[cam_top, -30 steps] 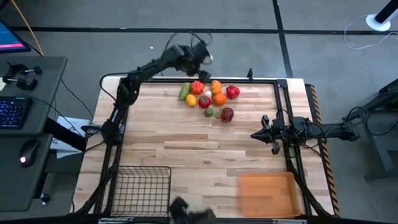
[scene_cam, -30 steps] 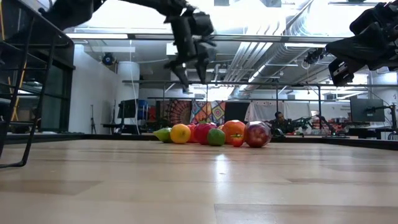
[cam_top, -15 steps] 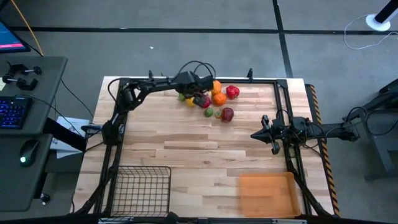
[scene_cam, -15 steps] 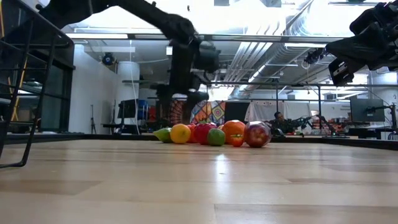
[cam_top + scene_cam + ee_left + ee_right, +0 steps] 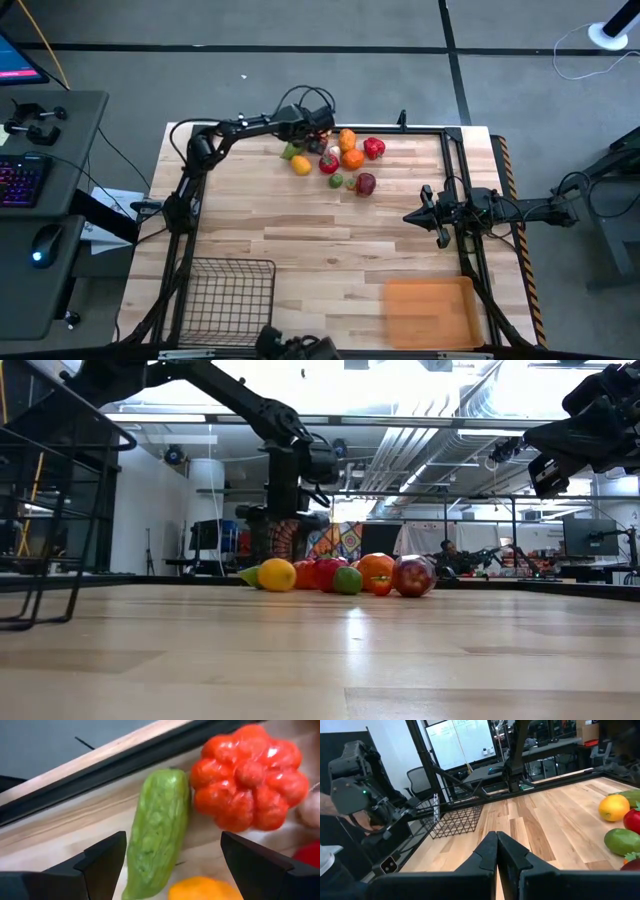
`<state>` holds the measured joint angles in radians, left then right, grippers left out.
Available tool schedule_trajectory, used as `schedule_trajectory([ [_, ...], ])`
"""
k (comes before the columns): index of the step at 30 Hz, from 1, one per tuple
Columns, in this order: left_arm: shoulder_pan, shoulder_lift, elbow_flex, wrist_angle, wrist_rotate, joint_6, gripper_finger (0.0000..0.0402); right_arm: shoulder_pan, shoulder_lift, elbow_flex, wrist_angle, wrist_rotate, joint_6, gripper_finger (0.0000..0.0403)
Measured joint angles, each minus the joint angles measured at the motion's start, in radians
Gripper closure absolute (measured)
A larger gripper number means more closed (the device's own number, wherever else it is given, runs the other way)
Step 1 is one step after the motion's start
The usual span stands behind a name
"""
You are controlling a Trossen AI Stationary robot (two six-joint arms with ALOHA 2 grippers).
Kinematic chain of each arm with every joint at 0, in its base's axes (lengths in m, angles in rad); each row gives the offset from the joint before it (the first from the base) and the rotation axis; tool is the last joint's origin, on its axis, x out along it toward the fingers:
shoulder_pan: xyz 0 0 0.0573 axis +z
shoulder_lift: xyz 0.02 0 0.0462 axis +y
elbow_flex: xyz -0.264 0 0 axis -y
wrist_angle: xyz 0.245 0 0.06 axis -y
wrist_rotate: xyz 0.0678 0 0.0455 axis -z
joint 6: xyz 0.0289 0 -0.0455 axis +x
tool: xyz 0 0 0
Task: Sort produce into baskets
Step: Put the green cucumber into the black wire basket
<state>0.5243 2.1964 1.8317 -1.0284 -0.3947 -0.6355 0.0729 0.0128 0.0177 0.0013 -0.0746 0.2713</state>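
The produce sits in a tight cluster near the desk's (image 5: 330,250) far edge: a green gourd-like piece (image 5: 157,840) lies beside a lumpy red-orange piece (image 5: 247,775), with a yellow-orange fruit (image 5: 301,165) just in front. The left gripper (image 5: 312,128) hangs low over the green piece, jaws spread to either side of it, not touching. A black frame rail (image 5: 100,770) runs close behind. The middle of the desk lies open. The black wire basket (image 5: 228,300) and orange tray (image 5: 430,312) sit at the near corners. The right gripper (image 5: 425,214) hovers at the right side, jaws closed. Since 0.5 s ago the left arm has moved down and the basket has shifted.
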Motion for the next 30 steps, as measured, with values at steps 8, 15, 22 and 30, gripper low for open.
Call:
schedule_trajectory([
  [8, 0.006, -0.002, 0.0, -0.043, 0.05, 0.178, 0.0087, 0.0, 0.0, 0.0, 0.0, 0.0, -0.001, 0.0402],
  [15, 0.012, 0.001, 0.0, -0.019, 0.019, 0.361, 0.0087, 0.0, 0.0, 0.0, 0.0, 0.0, 0.0, 0.0402],
  [22, -0.006, -0.002, 0.0, -0.136, 0.047, 0.349, 0.0087, 0.0, 0.0, 0.0, 0.0, 0.0, -0.001, 0.0402],
  [30, -0.015, 0.002, -0.018, -0.086, 0.0, 0.42, 0.0087, 0.0, 0.0, 0.0, 0.0, 0.0, -0.001, 0.0402],
])
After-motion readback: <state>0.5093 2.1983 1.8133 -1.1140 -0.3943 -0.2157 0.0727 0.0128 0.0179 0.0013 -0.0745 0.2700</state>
